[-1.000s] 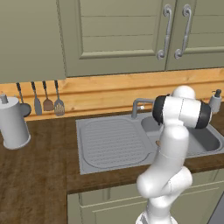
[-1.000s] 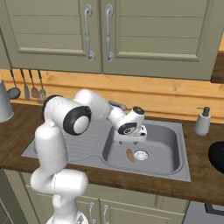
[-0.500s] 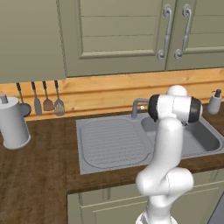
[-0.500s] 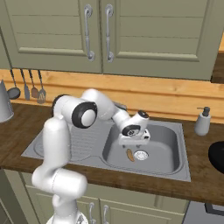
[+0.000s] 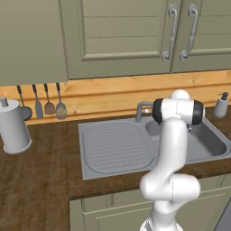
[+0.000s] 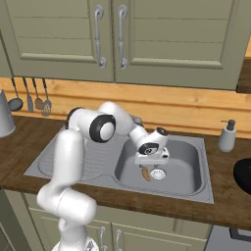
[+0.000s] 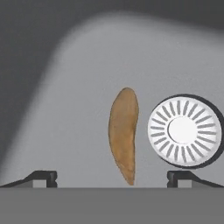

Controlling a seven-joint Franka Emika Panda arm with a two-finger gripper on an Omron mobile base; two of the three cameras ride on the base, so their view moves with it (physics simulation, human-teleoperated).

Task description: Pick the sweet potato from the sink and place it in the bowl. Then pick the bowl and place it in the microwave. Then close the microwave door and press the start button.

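Note:
The sweet potato point(image 7: 124, 133), a small orange-brown tuber, lies on the floor of the sink point(image 6: 196, 147) basin just left of the round drain point(image 7: 183, 131). In the right base view the sweet potato point(image 6: 145, 173) sits directly under my gripper point(image 6: 150, 164), which hangs low inside the basin. My gripper point(image 7: 111, 177) is open, its fingertips point(image 7: 43, 177) spread wide to either side of the tuber and holding nothing. The black bowl point(image 6: 243, 175) shows at the right edge, on the counter. In the left base view my own arm hides the hand over the sink point(image 5: 117, 149). The microwave is out of view.
A soap dispenser point(image 6: 227, 136) stands behind the basin's right corner. The faucet point(image 5: 140, 109) rises at the back of the sink, beside the ribbed drainboard point(image 5: 115, 146). A grey canister point(image 5: 13, 128) and hanging utensils point(image 5: 48, 103) are on the left.
The hand has dropped lower into the basin and come closer over the sweet potato. The jaws stay open and the tuber has not moved.

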